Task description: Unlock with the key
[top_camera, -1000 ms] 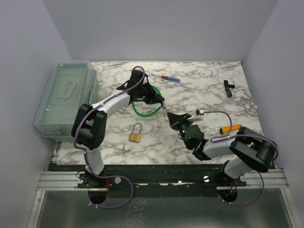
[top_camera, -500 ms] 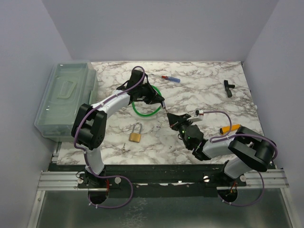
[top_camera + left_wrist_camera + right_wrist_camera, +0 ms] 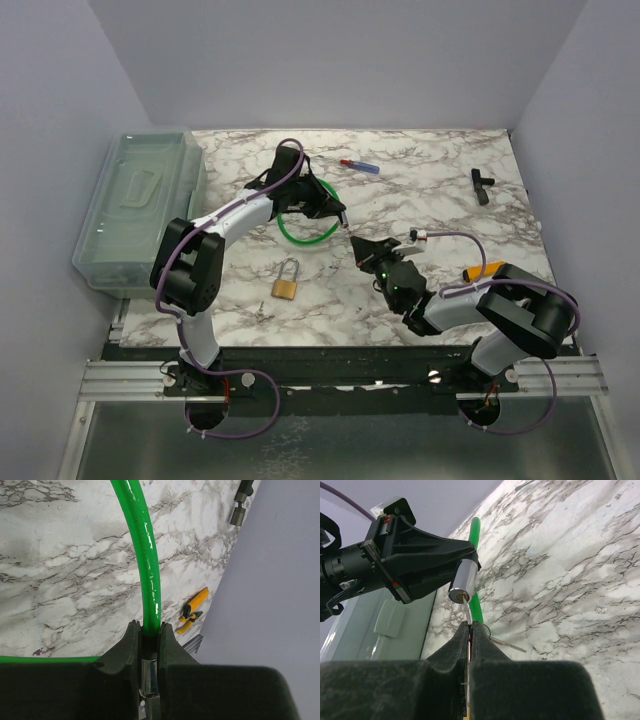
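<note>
1. While the left gripper [image 3: 149, 634] was clamped on the chrome lock cylinder [image 3: 462, 586] of the green cable lock [image 3: 148, 555], it presented that cylinder near the middle of the marble table [image 3: 430, 200], keyway facing the right arm.
2. The right gripper [image 3: 470, 629] was pinched shut on the key [image 3: 466, 611], blade pointing roughly level out of its fingers.
3. The key's tip met the keyway, roughly in line with the cylinder's long axis; how deep it sat could not be told.
4. The coming move probably called for a straight push along that axis, then a twist.
</note>
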